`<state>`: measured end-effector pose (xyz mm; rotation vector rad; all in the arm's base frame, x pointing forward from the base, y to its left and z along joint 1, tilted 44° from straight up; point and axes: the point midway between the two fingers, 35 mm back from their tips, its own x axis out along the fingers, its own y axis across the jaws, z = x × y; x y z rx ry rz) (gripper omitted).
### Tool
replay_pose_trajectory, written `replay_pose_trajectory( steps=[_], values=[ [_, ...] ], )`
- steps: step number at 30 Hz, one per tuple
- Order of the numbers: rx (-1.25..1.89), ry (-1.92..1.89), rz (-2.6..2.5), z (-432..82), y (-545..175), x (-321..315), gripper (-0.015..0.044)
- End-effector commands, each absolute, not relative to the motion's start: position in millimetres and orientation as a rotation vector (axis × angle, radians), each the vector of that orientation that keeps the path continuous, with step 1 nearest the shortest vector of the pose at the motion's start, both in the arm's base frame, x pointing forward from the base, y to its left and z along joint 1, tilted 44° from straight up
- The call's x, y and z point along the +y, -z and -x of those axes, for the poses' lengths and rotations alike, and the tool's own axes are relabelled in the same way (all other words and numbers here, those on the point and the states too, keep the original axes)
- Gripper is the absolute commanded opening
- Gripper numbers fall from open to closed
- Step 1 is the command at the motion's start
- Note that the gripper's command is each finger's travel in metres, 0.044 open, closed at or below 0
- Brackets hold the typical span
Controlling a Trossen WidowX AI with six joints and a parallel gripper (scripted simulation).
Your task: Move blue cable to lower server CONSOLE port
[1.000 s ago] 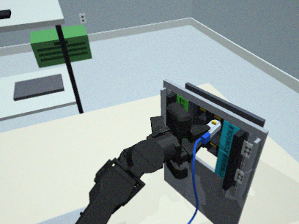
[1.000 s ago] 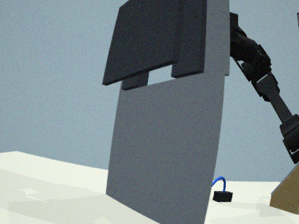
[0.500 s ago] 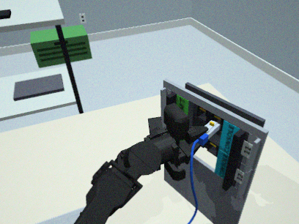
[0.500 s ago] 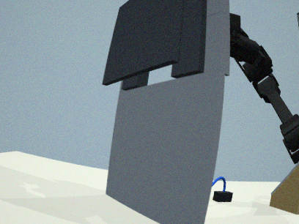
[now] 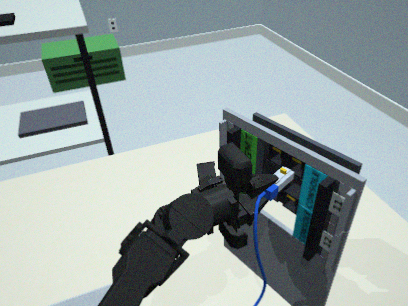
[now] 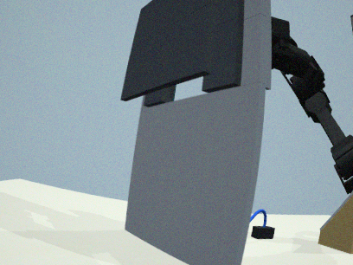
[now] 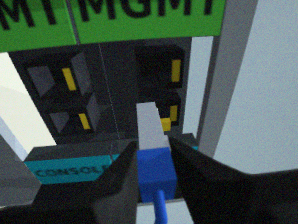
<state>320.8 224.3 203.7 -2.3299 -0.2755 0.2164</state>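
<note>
1. The gripper [image 5: 270,190] [image 7: 152,144] is narrow, clamped on the plug; the blue cable [image 5: 256,225] [image 6: 259,211] [image 7: 160,207] trails near.
2. The plug [image 5: 283,178] [image 7: 150,125] points far and right, towards the ports; seating cannot be told.
3. The lower CONSOLE label [image 5: 303,225] [image 7: 70,170] sits below its upper twin.

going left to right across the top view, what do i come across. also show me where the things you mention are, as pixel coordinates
Green box [image 5: 82,64], black robot arm [image 5: 187,216], blue cable [image 5: 256,235], blue-and-white plug [image 5: 272,192] [image 7: 156,172], teal console label [image 5: 308,192], tag reading 11 [image 5: 337,204].
</note>
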Motion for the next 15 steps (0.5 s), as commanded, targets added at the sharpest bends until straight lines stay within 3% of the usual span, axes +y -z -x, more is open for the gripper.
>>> replay_pose_trajectory(
  steps=[1,15],
  values=[
    [-0.286,-0.205,2.320,-317.1,-207.5,225.4,0.0000],
    [-0.286,-0.206,2.320,-309.2,-205.5,225.9,0.0000]
  ],
)
